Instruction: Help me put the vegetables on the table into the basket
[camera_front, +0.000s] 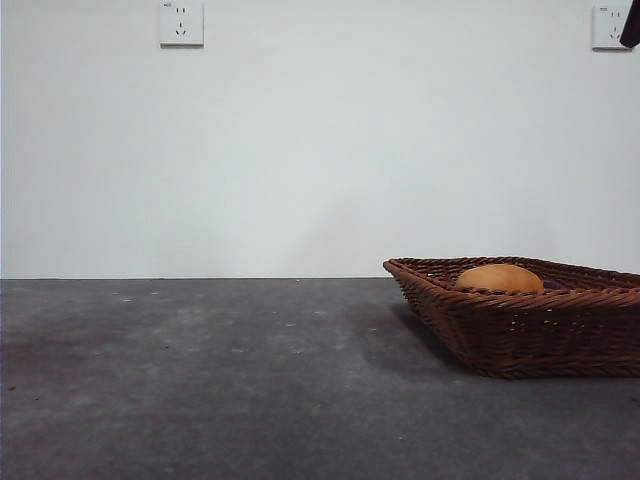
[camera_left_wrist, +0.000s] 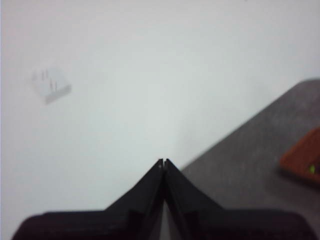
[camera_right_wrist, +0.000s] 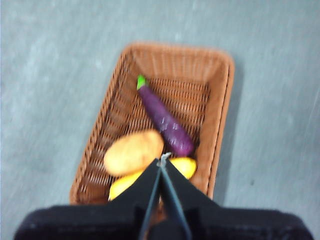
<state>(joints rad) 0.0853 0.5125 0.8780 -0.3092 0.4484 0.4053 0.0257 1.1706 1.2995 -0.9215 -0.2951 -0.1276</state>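
Note:
The brown wicker basket (camera_front: 520, 330) (camera_right_wrist: 220, 90) stands on the dark grey table (camera_front: 220, 380) at the right of the front view. Inside it lie the tan potato (camera_right_wrist: 133, 152) (camera_front: 499, 278), the purple eggplant (camera_right_wrist: 165, 121) with its green stem, and the yellow vegetable (camera_right_wrist: 184, 166), partly hidden by my jaws. My right gripper (camera_right_wrist: 163, 159) hovers high above the basket, shut and holding nothing. My left gripper (camera_left_wrist: 164, 161) is shut too, raised and facing the white wall, with a corner of the basket (camera_left_wrist: 302, 159) at the view's edge.
Two wall sockets (camera_front: 181, 23) (camera_front: 610, 26) sit high on the white wall behind the table. A black arm tip (camera_front: 631, 28) shows at the top right corner of the front view.

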